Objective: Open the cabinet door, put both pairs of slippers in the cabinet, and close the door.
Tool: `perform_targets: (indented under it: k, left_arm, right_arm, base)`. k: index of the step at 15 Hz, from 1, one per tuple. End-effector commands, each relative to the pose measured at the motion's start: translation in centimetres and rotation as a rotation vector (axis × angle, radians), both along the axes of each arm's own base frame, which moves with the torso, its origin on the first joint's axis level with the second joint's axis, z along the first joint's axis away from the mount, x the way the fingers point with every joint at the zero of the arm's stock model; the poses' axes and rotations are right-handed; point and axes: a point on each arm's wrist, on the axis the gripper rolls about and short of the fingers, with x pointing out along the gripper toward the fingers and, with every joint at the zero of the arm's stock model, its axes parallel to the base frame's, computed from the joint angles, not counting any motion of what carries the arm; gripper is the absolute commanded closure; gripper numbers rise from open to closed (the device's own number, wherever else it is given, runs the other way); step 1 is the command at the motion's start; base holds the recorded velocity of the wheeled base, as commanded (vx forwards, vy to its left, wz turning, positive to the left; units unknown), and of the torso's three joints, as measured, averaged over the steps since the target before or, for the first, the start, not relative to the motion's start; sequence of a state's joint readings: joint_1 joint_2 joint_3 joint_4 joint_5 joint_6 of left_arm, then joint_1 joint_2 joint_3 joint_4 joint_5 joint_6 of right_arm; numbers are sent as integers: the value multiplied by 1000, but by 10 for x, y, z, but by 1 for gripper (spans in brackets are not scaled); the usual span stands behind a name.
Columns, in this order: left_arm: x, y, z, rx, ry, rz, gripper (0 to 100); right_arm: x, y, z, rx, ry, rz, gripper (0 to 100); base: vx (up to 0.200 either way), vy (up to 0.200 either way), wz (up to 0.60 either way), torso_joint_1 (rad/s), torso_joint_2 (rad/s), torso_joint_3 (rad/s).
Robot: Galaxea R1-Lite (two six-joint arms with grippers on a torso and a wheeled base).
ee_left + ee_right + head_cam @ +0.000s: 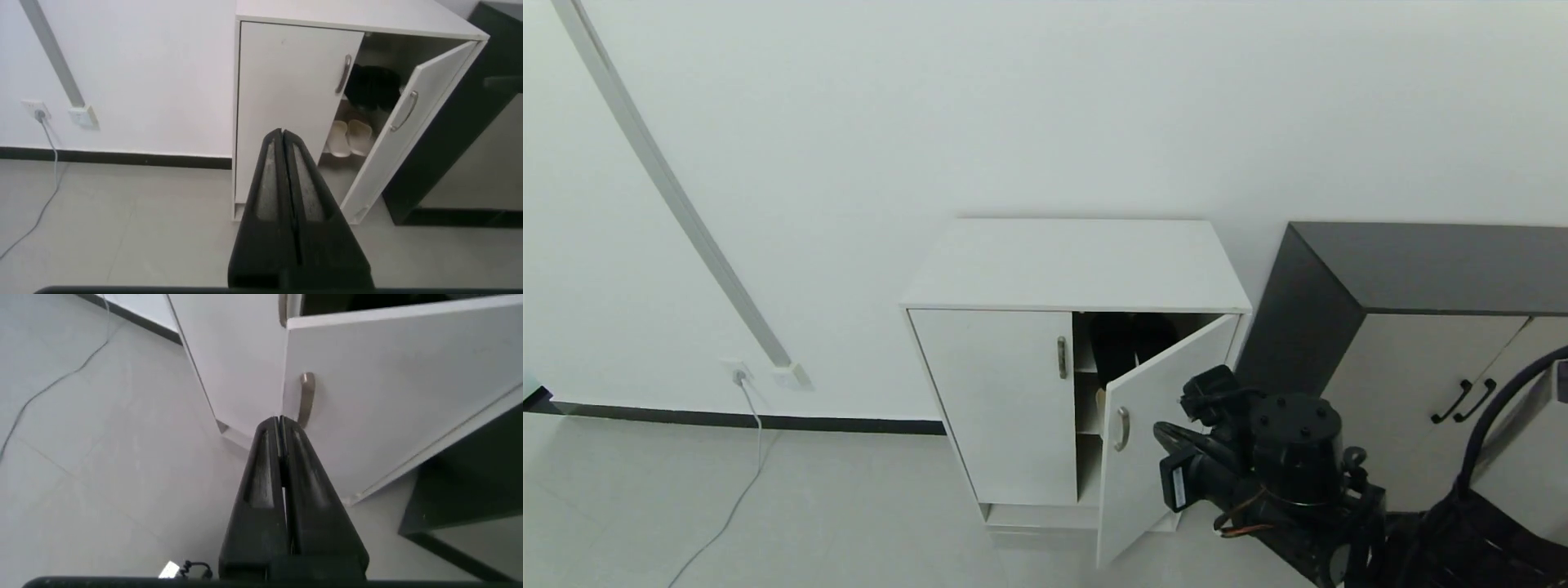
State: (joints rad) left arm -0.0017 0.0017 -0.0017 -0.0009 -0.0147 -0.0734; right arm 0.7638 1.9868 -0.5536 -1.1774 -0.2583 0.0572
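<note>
Inside the white cabinet (pixel 1070 261), black slippers (pixel 374 86) and pale slippers (pixel 350 137) are sitting on shelves, its right door (pixel 1152 425) hanging ajar; the right gripper (pixel 282 423), closed, is hovering beside the door handle (pixel 305 396), the left gripper (pixel 283 135) closed too

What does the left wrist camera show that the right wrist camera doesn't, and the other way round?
Left wrist view: a light pair of slippers and a dark pair inside the cabinet, a wall socket, and the shut left gripper. Right wrist view: the shut right gripper, near the handle of the open door. Both: that open door, the closed door, the floor cable.
</note>
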Motion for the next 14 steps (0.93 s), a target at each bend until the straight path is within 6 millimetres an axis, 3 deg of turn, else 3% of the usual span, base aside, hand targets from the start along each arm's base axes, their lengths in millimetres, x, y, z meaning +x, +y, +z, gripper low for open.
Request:
perform_targets:
  k: [1, 7, 14]
  left_arm:
    - [0, 0, 0, 0, 1, 1, 100]
    - [0, 0, 0, 0, 1, 1, 100]
    - [0, 0, 0, -2, 1, 1, 100]
  right_arm:
    - [-13, -11, -5, -9, 11, 5, 100]
    - [-9, -3, -25, -22, 33, 13, 100]
    - [45, 15, -52, -4, 24, -28, 100]
  base:
    - [0, 0, 0, 0, 0, 0]
    - [0, 0, 0, 0, 0, 0]
    - [0, 0, 0, 0, 0, 0]
